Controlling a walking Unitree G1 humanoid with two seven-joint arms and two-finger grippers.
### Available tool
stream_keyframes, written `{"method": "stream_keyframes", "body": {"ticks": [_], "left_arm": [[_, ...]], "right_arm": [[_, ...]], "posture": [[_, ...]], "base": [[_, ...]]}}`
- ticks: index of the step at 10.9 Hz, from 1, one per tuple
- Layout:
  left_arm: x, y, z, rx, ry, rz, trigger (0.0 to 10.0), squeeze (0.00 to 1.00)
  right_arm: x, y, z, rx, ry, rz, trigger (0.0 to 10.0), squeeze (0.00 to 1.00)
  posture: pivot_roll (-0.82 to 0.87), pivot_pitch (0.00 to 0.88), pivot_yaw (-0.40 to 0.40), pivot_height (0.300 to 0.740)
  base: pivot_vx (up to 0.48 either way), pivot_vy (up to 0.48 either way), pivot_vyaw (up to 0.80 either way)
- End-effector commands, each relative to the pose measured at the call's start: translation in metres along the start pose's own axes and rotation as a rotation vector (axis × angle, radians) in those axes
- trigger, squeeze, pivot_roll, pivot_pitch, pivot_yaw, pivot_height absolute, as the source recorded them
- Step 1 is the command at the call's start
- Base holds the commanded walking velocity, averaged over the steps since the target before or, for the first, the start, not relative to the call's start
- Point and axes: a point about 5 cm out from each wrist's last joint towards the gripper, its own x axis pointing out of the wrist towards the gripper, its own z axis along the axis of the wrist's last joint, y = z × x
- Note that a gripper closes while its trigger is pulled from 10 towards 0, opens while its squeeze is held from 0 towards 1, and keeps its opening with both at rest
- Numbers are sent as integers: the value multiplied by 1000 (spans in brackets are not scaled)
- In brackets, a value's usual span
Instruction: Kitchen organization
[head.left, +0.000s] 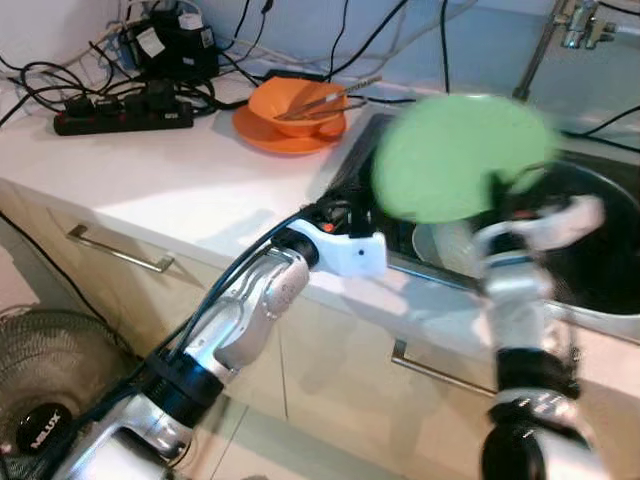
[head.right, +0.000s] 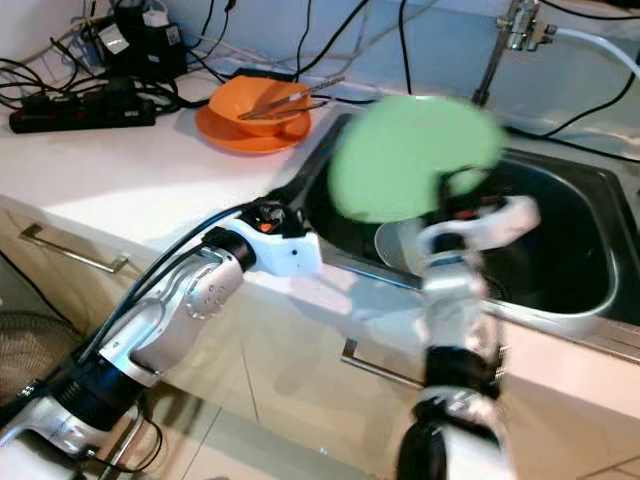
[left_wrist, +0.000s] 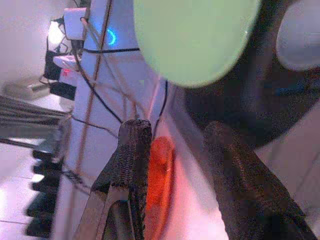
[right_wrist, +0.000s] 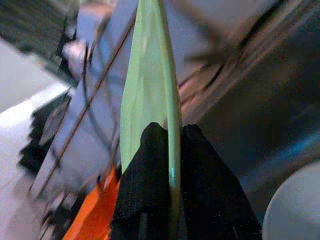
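The right gripper (right_wrist: 167, 150) pinches one green plate (head.left: 460, 155) by its rim above the sink (head.right: 590, 270). The left gripper (left_wrist: 195, 165) hangs open and empty near the counter (head.left: 150, 170). One orange bowl (head.left: 300, 105) sits on one orange plate (head.left: 270, 138) left of the sink.

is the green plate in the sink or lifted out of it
Lifted. The green plate hangs above the sink, pinched by its rim between the right gripper's fingers, with a white dish below.

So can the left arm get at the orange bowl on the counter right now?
Probably yes. The left pincer is open and empty at the sink's near edge, and bare counter lies between it and the orange bowl. The green plate in the right pincer hangs over the sink, off that path.
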Motion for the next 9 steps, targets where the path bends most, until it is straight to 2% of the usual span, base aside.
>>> {"method": "stream_keyframes", "body": {"ticks": [1, 2, 3, 4, 5, 6, 7, 9], "left_arm": [[-2, -2, 0, -115, 1, -6, 10000, 0], [-2, -6, 0, -320, 18, -3, 10000, 0], [-2, -10, -1, -547, 39, -16, 10000, 0], [-1, -15, -2, -790, 58, -8, 10000, 0], [-1, -16, -3, -953, 71, -2, 10000, 0], [0, -17, -3, -1067, 83, -15, 10000, 0], [0, -20, 0, -1134, 79, -58, 10000, 0], [0, -22, 3, -1206, 89, -88, 10000, 0]], "right_arm": [[9, 8, 16, -24, -81, 9, 0, 0], [11, 3, 22, -93, -89, -20, 0, 0], [12, 0, 20, -212, -74, -26, 10000, 0], [12, -6, 13, -342, -36, -46, 10000, 0], [12, -12, 10, -406, -12, -66, 10000, 0], [12, -15, 4, -500, 27, -59, 10000, 0], [13, -14, -4, -522, 62, -40, 10000, 0], [16, -14, -18, -622, 141, -16, 10000, 0]], "posture": [[190, 22, -5, 740], [190, 22, -5, 740], [190, 21, -4, 740], [189, 21, -5, 740], [189, 21, -5, 740], [191, 21, -5, 740], [192, 20, -7, 740], [195, 17, -9, 740]], "base": [[0, 0, 0], [0, 0, 0], [0, 0, 0], [0, 0, 0], [0, 0, 0], [0, 0, 0], [0, 0, 0], [0, 0, 0]]}}
